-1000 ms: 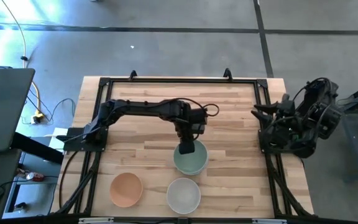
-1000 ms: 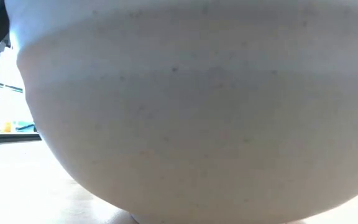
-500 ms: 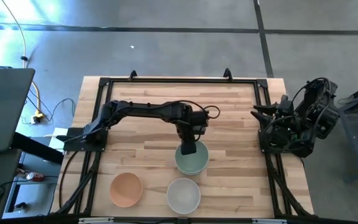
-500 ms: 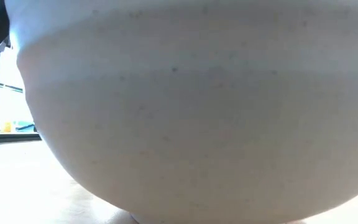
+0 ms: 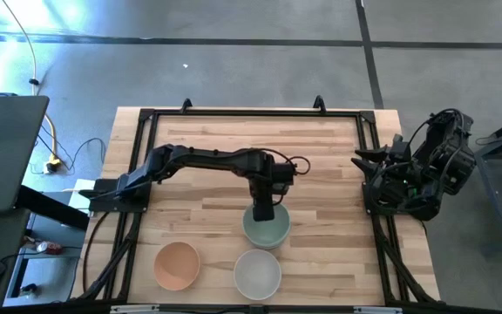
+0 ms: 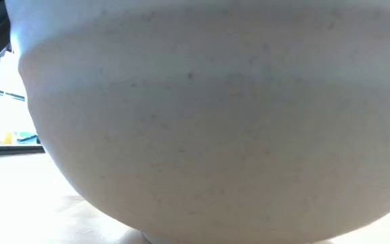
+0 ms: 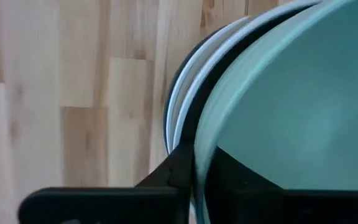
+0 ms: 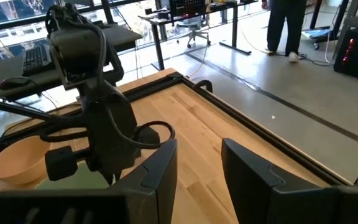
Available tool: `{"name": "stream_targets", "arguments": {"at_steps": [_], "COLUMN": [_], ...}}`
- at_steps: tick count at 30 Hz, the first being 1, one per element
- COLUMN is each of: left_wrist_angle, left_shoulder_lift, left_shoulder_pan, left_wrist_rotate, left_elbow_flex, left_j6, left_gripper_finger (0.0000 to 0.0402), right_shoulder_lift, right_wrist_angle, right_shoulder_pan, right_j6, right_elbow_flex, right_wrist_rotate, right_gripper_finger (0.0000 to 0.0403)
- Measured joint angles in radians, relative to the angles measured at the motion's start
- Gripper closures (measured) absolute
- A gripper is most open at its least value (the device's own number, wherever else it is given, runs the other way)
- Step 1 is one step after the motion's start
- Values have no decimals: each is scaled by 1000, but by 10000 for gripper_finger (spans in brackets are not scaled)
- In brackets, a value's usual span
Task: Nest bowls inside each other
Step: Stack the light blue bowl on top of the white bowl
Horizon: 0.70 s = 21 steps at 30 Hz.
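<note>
**A:** so where's everything sitting on the pale wooden slat table point(image 5: 199, 139)?

**B:** Left gripper point(image 5: 262, 209) is reaching out to the middle of the table, right over the far rim of the smooth mint green round bowl point(image 5: 266, 228). From the left wrist view, one dark finger point(image 7: 178, 167) is outside the mint rim and the other is inside the bowl, so it's clamped on that rim. The mint bowl point(image 7: 291, 106) is already nested in a stack: there's a white rim point(image 7: 194, 81) and a dark rim point(image 7: 174, 78) peeking out just beside it. Can't tell how many bowls are under there.

**A:** and the other bowls?

**B:** A smooth greyish-white round bowl point(image 5: 257, 272) sits just beside the stack on the near side, close to the table edge. It's so close to the low camera that it fills that whole view point(image 6: 215, 122). The peach-orange round bowl point(image 5: 177, 264) is near the same edge, off to the left, apart from both.

**A:** right arm?

**B:** Folded up off the right edge of the table. Right gripper point(image 8: 199, 163) has its fingers spread, nothing between them.
</note>
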Motion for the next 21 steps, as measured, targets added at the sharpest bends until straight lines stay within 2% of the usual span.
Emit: {"name": "stream_targets", "arguments": {"at_steps": [7, 12, 17, 21], "left_wrist_angle": [-32, -73, -82, -60], "left_shoulder_lift": [-5, -5, 8, 4], "left_shoulder_pan": [3, 6, 6, -3], "left_wrist_rotate": [-47, -43, -36, -40], "left_elbow_flex": [153, 169, 138, 132], "left_j6": [27, 27, 27, 27], "left_gripper_finger": [287, 240, 242, 284], "right_shoulder_lift": [0, 0, 1, 1], "right_wrist_angle": [10, 15, 17, 21], "right_shoulder_pan": [0, 0, 0, 0], "right_j6": [0, 0, 0, -1], "right_elbow_flex": [0, 0, 0, 0], "right_wrist_rotate": [0, 0, -6, -14], "right_gripper_finger": [284, 284, 284, 284]}}
